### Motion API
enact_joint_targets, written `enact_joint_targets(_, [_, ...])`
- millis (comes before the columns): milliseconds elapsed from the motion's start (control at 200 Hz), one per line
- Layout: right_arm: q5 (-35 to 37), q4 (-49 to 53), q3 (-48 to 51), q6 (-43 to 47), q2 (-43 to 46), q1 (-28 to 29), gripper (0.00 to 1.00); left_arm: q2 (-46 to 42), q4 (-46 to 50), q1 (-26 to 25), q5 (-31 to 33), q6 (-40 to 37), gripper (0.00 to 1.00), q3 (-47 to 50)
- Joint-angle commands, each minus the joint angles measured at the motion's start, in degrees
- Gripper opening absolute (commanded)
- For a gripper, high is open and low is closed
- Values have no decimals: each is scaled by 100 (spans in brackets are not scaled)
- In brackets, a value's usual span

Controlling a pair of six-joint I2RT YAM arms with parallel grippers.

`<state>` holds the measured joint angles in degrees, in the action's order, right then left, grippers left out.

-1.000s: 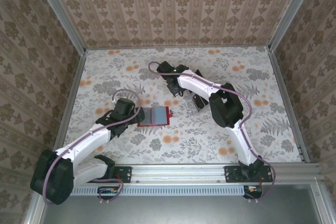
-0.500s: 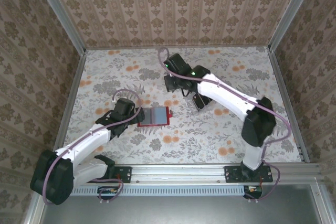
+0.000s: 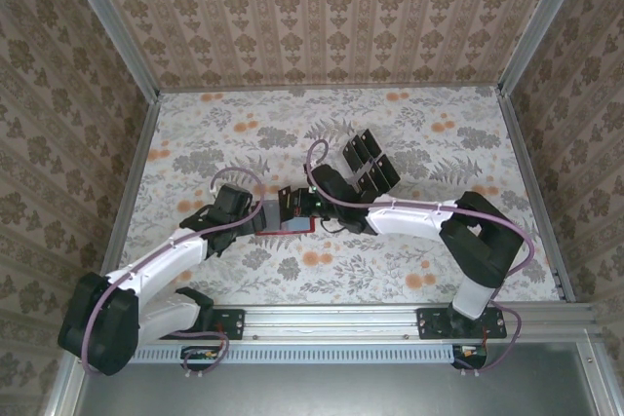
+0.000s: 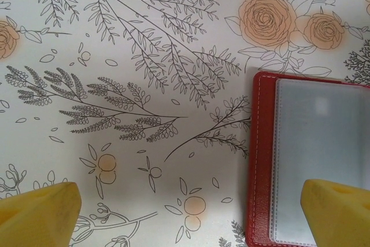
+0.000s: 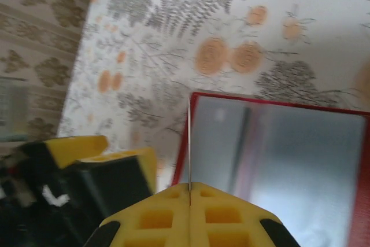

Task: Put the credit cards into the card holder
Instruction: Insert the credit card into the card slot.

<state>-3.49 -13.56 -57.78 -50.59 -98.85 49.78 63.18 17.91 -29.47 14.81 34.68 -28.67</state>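
Right jaws pinching a credit card (image 5: 189, 137) (edge-on) over card holder (image 5: 300, 154), left jaws wide.

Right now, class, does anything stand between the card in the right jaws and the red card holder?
Nothing visible does. The card, gripped edge-on, hangs over the middle of the card holder; the open left jaws sit beside it, not between.

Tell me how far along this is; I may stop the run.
Done: the red card holder lies open, its clear sleeves looking empty. In hand: the right end effector is shut on one credit card, edge-on over the holder; the open left end effector straddles its edge. Left: sliding that card in, then the dark cards farther back.
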Motion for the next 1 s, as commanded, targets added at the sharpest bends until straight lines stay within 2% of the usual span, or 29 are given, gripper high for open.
enact_joint_targets(0, [30, -700, 72, -388, -181, -14, 0, 104, 102, 21, 110, -127, 100, -90])
enact_joint_targets(675, [199, -974, 709, -434, -687, -192, 0, 519, -177, -114, 87, -232, 100, -306])
enact_joint_targets(995, [189, -1087, 861, -505, -743, -232, 0, 990, -277, -269, 276, -274, 100, -524])
